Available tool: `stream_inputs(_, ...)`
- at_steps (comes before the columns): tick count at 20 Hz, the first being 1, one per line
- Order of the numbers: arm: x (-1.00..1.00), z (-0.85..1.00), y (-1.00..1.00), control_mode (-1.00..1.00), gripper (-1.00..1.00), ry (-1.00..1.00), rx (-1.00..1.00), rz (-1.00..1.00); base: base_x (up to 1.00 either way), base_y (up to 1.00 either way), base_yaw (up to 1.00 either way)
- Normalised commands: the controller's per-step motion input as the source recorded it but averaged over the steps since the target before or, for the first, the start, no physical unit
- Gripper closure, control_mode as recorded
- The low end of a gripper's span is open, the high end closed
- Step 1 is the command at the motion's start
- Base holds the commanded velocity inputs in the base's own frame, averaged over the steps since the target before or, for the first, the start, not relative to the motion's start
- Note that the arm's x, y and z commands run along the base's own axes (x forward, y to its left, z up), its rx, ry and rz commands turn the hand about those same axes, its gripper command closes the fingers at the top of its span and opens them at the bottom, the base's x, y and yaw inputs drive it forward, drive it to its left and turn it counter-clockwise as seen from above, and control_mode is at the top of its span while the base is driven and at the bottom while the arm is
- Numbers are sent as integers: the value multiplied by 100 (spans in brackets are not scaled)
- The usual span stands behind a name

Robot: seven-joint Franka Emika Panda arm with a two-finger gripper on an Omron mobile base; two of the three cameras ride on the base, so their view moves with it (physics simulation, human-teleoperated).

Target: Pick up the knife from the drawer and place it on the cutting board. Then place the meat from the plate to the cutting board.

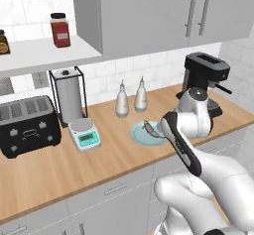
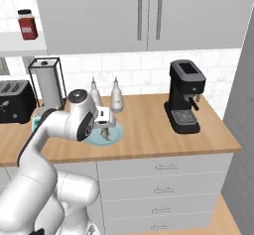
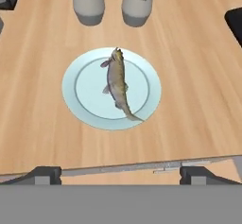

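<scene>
The pale blue-green plate [image 3: 90, 90] lies on the wooden counter near its front edge, also seen from the base cameras [image 1: 139, 135] [image 2: 117, 136]. On it rests the meat, a brownish-grey whole fish [image 3: 118, 83] [image 1: 151, 129], head toward the wall and tail toward the counter edge. My gripper [image 3: 121, 172] [image 2: 104, 128] hangs a little above the plate's front side, open, with nothing between its fingertips [image 3: 46, 173]. The knife and the cutting board are out of view.
Two pale shaker bottles [image 1: 122, 102] [image 1: 141, 96] stand just behind the plate. A white scale [image 1: 84, 135], paper towel holder [image 1: 68, 94] and black toaster [image 1: 27, 125] are to the left, a black coffee machine [image 2: 184, 97] to the right. Shut drawers [image 2: 163, 167] line the counter front.
</scene>
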Motion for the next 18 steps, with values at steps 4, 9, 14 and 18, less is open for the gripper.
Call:
stream_inputs(4,44,-8,25,-100,-100,4,8,-13,0,0,0)
stream_inputs(9,29,-13,0,-100,-100,4,12,-2,0,0,0)
stream_inputs(14,38,-29,2,-100,-100,4,5,0,0,0,0)
stream_inputs(18,45,-31,9,-100,-100,1,0,0,0,0,0)
